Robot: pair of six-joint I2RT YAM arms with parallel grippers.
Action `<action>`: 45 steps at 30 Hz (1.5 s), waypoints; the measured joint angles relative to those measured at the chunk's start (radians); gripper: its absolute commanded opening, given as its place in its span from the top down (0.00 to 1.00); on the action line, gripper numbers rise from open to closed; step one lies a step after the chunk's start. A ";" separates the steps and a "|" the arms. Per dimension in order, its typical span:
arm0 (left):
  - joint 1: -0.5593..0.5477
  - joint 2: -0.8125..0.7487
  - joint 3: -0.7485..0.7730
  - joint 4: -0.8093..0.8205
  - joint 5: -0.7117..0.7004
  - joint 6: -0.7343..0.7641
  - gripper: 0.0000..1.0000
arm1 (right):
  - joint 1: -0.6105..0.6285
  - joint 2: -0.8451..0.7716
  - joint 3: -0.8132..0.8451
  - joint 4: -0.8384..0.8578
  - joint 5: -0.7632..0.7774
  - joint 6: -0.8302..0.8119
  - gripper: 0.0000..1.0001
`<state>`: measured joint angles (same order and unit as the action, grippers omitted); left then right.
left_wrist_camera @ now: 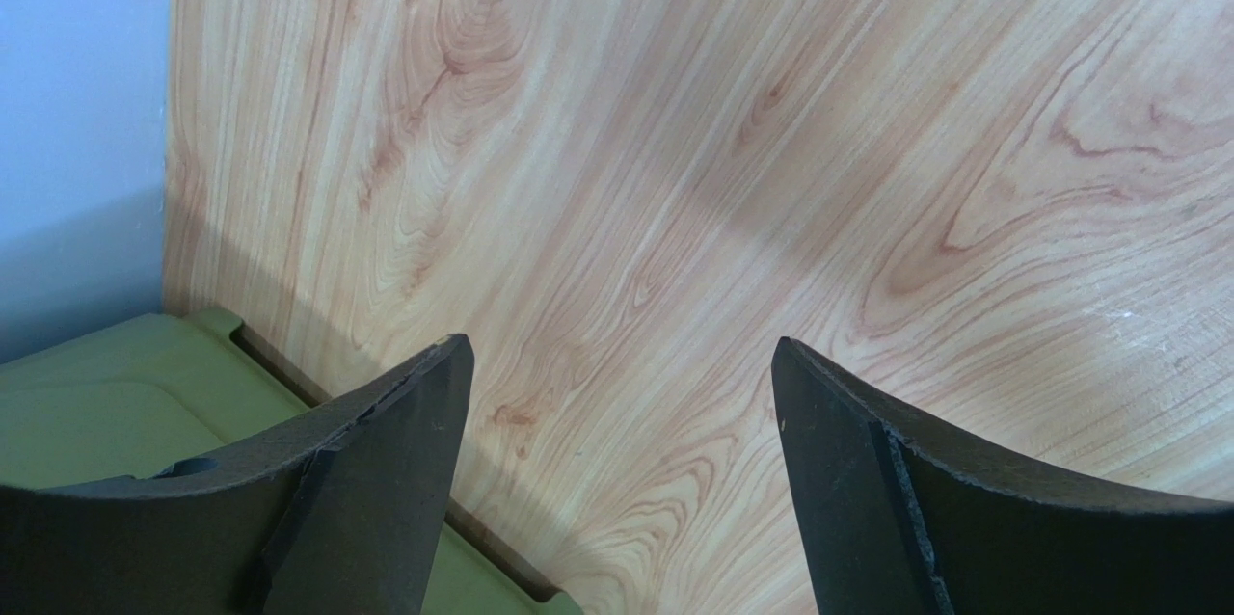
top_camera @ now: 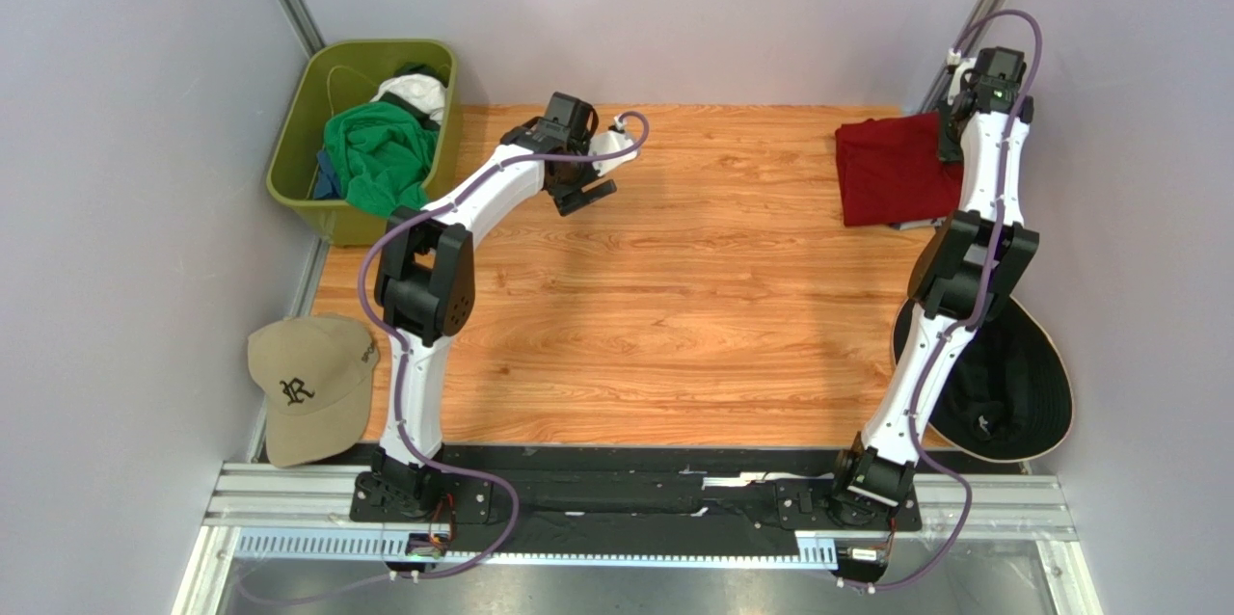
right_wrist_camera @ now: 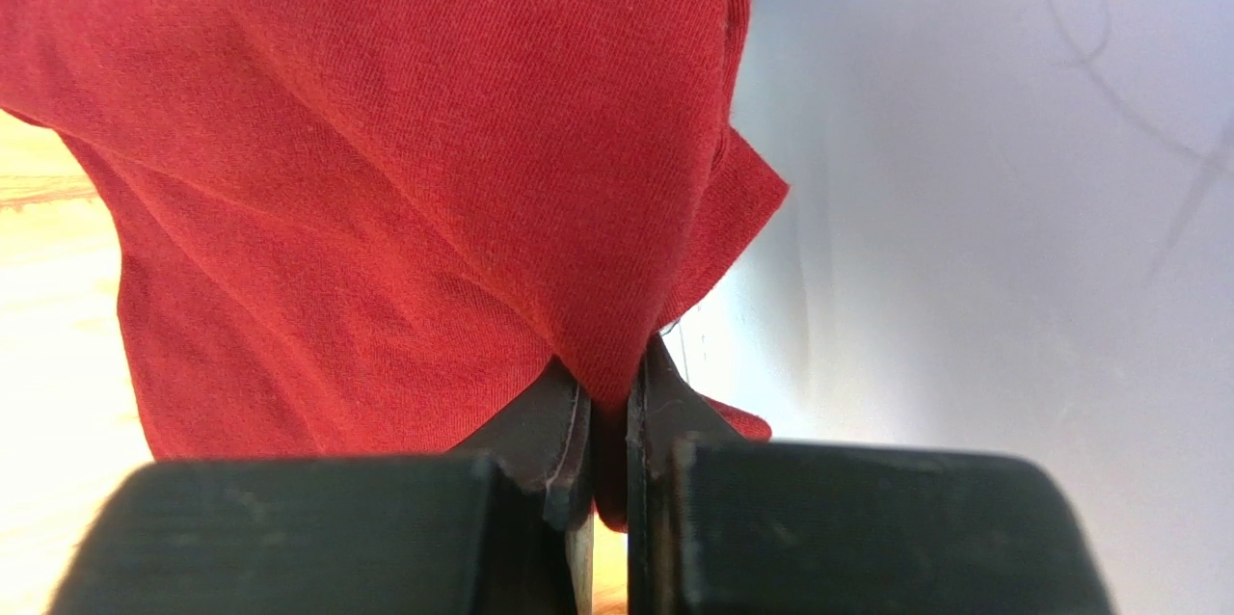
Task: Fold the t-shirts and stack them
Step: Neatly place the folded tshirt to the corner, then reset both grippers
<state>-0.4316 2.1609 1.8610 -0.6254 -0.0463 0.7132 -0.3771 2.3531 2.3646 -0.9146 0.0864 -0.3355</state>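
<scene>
A dark red t-shirt (top_camera: 891, 167) lies folded at the table's far right; in the right wrist view its cloth (right_wrist_camera: 406, 167) covers much of the left half. My right gripper (top_camera: 953, 138) (right_wrist_camera: 611, 381) is shut on a fold of that red cloth at its right edge. A bright green t-shirt (top_camera: 377, 153) sits crumpled in the olive bin (top_camera: 297, 153), with a strip of blue cloth (top_camera: 326, 181) beside it. My left gripper (top_camera: 591, 189) (left_wrist_camera: 620, 369) hangs open over bare wood just right of the bin, nothing between its fingers.
The bin's green rim (left_wrist_camera: 102, 398) shows low left in the left wrist view. White cloth (top_camera: 413, 92) lies at the bin's back. A tan cap (top_camera: 307, 387) lies at the left edge and a black wide-brimmed hat (top_camera: 1014, 384) at the right. Grey walls close three sides.
</scene>
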 measured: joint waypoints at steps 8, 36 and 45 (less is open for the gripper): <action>-0.001 0.000 -0.004 -0.004 -0.004 0.000 0.16 | -0.033 0.000 0.000 0.002 -0.008 0.002 1.00; -0.012 -0.058 -0.127 0.024 -0.016 -0.021 0.10 | -0.046 -0.119 -0.300 0.125 -0.040 0.018 0.41; -0.012 -0.298 -0.260 0.103 -0.055 -0.153 0.01 | 0.002 -0.488 -0.558 0.140 -0.123 0.029 0.08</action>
<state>-0.4435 1.8629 1.6009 -0.5224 -0.1017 0.5598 -0.3756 1.8656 1.8065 -0.7746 -0.0368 -0.3061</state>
